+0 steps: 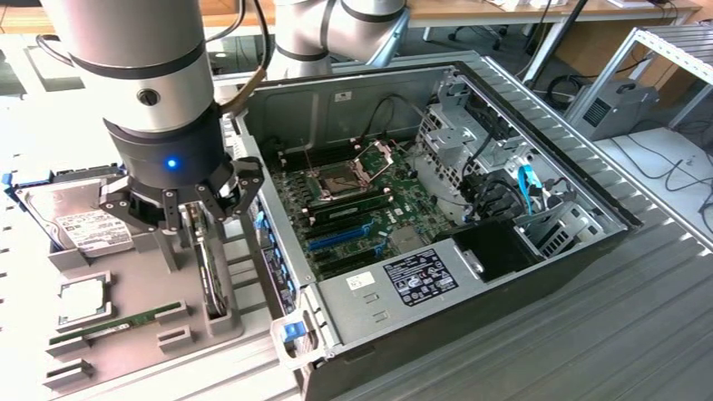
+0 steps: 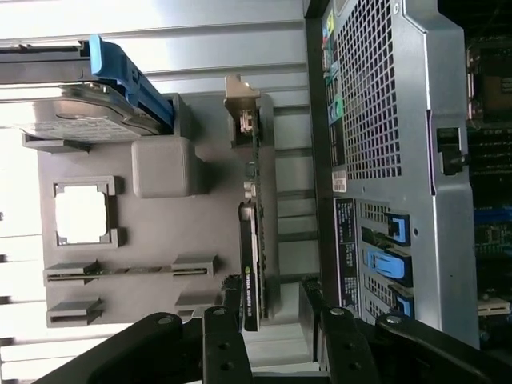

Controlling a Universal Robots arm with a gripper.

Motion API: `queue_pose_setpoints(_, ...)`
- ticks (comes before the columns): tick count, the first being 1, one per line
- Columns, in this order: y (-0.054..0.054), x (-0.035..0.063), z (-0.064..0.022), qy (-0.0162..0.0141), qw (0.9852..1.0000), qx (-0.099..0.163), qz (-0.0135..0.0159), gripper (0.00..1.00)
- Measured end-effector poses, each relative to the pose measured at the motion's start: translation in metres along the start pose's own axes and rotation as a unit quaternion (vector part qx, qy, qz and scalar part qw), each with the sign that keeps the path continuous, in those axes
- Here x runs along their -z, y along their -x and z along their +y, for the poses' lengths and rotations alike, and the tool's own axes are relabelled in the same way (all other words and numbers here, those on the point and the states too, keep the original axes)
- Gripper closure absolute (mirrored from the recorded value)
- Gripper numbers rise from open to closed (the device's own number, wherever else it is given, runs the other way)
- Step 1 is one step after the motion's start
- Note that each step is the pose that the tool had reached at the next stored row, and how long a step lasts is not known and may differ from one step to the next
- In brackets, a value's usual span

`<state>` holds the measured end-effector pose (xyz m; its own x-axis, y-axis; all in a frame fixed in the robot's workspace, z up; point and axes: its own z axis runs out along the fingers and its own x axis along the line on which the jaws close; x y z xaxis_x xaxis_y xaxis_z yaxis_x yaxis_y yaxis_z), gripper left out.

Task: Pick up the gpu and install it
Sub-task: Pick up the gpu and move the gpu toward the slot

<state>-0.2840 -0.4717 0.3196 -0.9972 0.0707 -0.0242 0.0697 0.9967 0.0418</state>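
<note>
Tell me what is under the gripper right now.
The gpu stands on edge in a slot of the grey holder, straddled by the open gripper. Its lower edge is hidden in the slot, and its fan cannot be made out.

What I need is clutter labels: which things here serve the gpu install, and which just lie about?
Job: gpu, upright in the grey holder; gripper straddling it; open computer case.
Lying about: hard drive; memory stick; square chip.

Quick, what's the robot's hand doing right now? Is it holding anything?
Hand: open, holding nothing, straddling the flat black card with a green edge that stands in the grey holder.
</note>
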Motion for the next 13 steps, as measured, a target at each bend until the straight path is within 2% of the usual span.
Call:
queue_pose_setpoints(5,-0.0025,-0.0029,0.0073,0.0000,1.0000,0.000,0.0000,0.58)
queue_pose_setpoints(13,-0.0042,-0.0067,0.0086,0.0000,1.0000,0.000,0.0000,0.58)
